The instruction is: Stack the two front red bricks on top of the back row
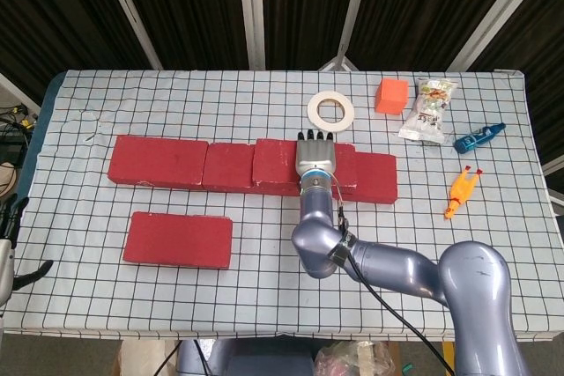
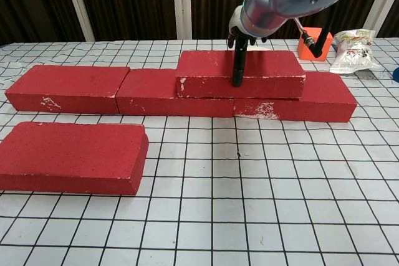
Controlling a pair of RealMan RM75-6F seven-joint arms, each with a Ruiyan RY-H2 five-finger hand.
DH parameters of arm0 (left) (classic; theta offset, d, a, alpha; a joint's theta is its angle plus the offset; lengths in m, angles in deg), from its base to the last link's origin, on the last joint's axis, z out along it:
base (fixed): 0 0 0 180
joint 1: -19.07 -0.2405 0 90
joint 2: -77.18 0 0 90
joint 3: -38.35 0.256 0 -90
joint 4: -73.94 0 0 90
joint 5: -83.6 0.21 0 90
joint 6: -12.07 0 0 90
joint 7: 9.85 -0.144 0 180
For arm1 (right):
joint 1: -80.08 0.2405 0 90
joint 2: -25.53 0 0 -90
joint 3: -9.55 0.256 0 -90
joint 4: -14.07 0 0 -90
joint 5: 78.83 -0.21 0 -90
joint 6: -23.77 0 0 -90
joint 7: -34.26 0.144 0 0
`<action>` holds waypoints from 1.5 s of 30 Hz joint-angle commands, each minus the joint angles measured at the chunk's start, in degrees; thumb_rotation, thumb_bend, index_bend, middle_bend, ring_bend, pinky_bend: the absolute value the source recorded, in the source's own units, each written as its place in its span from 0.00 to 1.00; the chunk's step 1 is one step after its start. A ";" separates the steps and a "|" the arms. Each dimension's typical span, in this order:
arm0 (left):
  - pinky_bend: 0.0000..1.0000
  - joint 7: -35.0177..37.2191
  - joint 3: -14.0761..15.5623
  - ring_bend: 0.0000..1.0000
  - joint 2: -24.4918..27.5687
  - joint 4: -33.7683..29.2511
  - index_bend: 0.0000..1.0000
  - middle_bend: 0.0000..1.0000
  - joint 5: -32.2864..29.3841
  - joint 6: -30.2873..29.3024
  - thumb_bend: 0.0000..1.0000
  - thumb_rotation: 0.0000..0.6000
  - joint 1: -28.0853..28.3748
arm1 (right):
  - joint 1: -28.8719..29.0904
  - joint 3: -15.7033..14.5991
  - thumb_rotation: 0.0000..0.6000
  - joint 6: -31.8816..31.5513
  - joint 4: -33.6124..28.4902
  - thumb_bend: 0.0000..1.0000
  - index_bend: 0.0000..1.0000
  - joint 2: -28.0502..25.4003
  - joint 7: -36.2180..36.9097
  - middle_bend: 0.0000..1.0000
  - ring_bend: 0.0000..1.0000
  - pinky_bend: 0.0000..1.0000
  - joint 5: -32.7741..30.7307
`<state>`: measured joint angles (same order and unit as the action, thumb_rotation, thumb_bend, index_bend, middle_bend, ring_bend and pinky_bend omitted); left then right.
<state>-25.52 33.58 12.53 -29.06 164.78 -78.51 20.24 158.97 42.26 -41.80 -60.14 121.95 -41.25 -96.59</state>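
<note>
A: Right hand [image 1: 315, 158]?
B: Laid over the stacked red brick [image 2: 240, 73], fingers [image 2: 237, 65] reaching down its near face, opened wide. That brick sits on the back row [image 2: 168, 91], across the seam between the middle and right bricks.

A: Second front brick [image 1: 178, 239]?
B: Flat on the checked tabletop [image 1: 264, 301], near left, well apart from the row.

A: Left hand [image 1: 11, 261]?
B: Only a sliver at the left edge. Its fingers are spread open.

A: Far side?
B: Tape roll [image 1: 330, 110], orange cube [image 1: 391, 95], snack packet [image 1: 427, 109].
</note>
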 commanded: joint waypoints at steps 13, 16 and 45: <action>0.05 0.44 -0.05 0.00 0.17 0.15 0.05 0.01 -0.08 -0.08 0.00 1.00 -0.04 | -2.16 2.39 1.00 -4.08 -10.58 0.18 0.04 -5.23 1.36 0.00 0.00 0.00 1.55; 0.05 0.42 0.16 0.00 0.16 0.19 0.05 0.01 0.37 -0.04 0.00 1.00 0.00 | -4.89 2.41 1.00 -5.90 -17.33 0.18 0.03 -9.34 4.01 0.00 0.00 0.00 4.50; 0.00 -4.65 2.67 0.00 -1.58 -3.29 0.01 0.00 3.76 9.38 0.00 1.00 5.16 | -64.46 -25.94 1.00 -10.56 -41.97 0.18 0.03 -44.12 64.07 0.00 0.00 0.00 81.98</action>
<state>-28.91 37.07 10.85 -31.11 170.04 -70.79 24.09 101.75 22.16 -47.82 -103.42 78.40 17.41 -24.61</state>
